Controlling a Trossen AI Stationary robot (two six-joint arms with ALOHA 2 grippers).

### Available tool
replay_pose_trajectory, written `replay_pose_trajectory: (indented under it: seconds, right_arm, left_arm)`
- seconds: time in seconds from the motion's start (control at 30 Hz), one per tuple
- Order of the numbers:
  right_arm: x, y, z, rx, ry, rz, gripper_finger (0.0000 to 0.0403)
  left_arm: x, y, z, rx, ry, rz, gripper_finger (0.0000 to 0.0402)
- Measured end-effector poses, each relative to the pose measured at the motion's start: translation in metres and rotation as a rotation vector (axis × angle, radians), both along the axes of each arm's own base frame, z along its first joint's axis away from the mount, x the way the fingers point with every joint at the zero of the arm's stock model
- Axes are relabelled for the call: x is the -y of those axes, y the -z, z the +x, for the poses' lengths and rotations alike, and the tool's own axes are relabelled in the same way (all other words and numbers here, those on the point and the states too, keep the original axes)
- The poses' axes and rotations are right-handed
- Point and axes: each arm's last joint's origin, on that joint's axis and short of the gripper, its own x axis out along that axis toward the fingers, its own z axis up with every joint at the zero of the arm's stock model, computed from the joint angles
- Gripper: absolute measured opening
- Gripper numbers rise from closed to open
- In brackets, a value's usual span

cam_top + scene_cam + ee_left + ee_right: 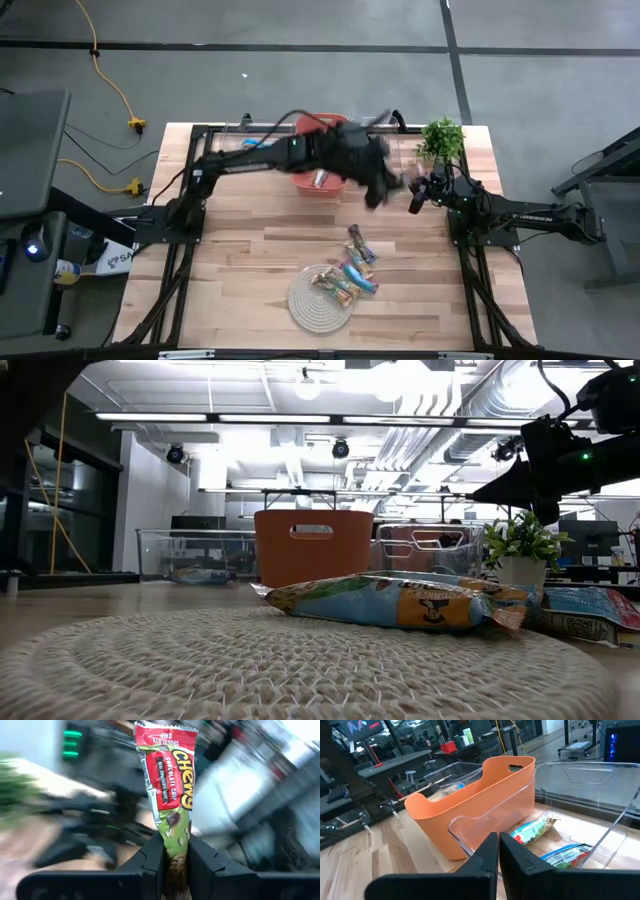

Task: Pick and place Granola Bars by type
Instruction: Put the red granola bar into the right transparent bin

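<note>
My left gripper (pixel 176 857) is shut on a red-and-green "Chewy" chocolate chip granola bar (pixel 170 785). In the high view it hovers (pixel 378 188) just right of the orange bin (pixel 318 150), and motion blurs it. My right gripper (pixel 499 851) is shut on nothing and hangs near the potted plant (pixel 441 140), facing the bins. Several more bars (pixel 348 278) lie flat on the round rope mat (pixel 315 298). More lie on the table beside it. A blue-and-tan bar (pixel 400 600) rests on the mat in the low view. My left gripper pinches the Chewy bar between its two fingers at one end of the wrapper (pixel 176 845). The bar runs along the fingers and most of its length sticks out past the fingertips to the crimped red end (pixel 165 732). It is lifted clear of everything.
The orange bin (pixel 470 805) stands at the table's far side with a clear bin (pixel 580 795) beside it, and two bars (pixel 535 830) lie inside the clear bin. Another clear bin (pixel 190 550) shows left of the orange one. Bare wood (pixel 240 250) lies between bins and mat.
</note>
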Motion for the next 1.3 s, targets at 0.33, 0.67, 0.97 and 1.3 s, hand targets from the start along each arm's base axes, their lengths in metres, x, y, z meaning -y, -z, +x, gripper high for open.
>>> replay_pose_trajectory:
  seconds: [0.33,0.67,0.97,1.3]
  right_arm:
    - [0.0,0.0,0.0,0.0,0.0,0.0,0.0]
    - [0.0,0.0,0.0,0.0,0.0,0.0,0.0]
    - [0.0,0.0,0.0,0.0,0.0,0.0,0.0]
    - [0.0,0.0,0.0,0.0,0.0,0.0,0.0]
  left_arm:
    - [-0.095,0.015,0.001,0.036,-0.528,-0.272,0.0056]
    - [-0.149,0.103,0.043,-0.016,-0.676,-0.509,0.0056]
    - [-0.17,0.154,0.048,-0.176,-0.763,-0.523,0.0056]
    - [-0.171,0.176,0.051,-0.248,-0.796,-0.547,0.0056]
